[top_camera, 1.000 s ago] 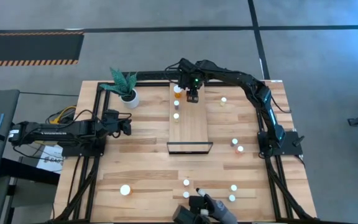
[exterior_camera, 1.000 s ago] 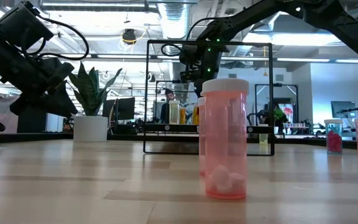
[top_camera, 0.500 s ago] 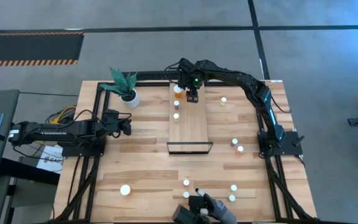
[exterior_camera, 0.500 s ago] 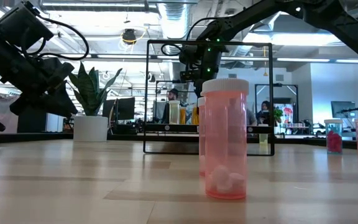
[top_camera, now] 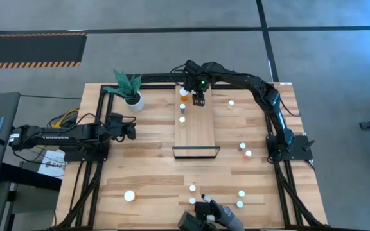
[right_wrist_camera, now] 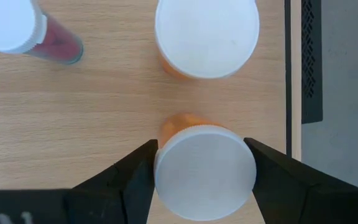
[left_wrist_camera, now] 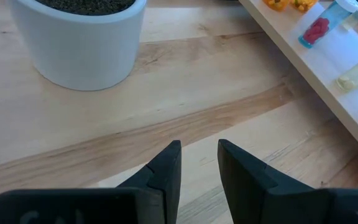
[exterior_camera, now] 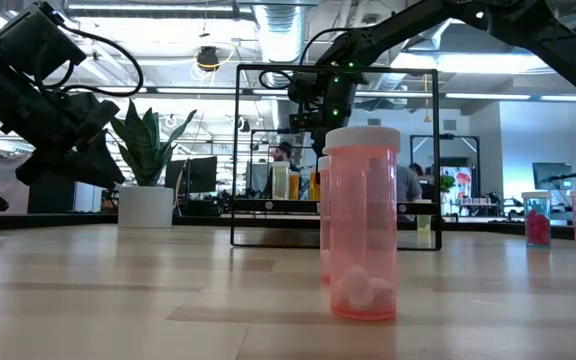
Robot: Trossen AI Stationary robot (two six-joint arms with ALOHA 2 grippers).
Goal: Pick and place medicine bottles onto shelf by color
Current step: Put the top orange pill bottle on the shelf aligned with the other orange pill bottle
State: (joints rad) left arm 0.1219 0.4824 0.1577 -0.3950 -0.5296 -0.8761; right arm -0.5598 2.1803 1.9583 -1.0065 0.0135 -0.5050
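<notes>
Nothing big shifts since a second ago: both arms sit where they were, only the right jaws have spread a bit, and a person in the room behind has moved along. Table (top_camera: 153, 160) carries the shelf (top_camera: 196, 131), which runs from under the right jaws back toward the table's middle. Left arm waits low over the table's left side; left gripper (left_wrist_camera: 199, 163) has its fingers drawn close together with nothing between them, white plant pot (left_wrist_camera: 79, 37) ahead of the tips and the shelf edge off to one side. Right gripper (right_wrist_camera: 205, 163) hangs over the shelf's far end, jaws straddling an orange bottle with a white cap (right_wrist_camera: 205, 173); each finger sits right at the cap's side and I cannot tell whether they still press it. Second orange bottle (right_wrist_camera: 207, 37) stands just beyond the jaws, a red-filled bottle (right_wrist_camera: 27, 31) further off to the side. Loose bottles (top_camera: 243, 149) dot the table well away from both jaws; a pink bottle (exterior_camera: 361, 222) stands closest to the low camera.
</notes>
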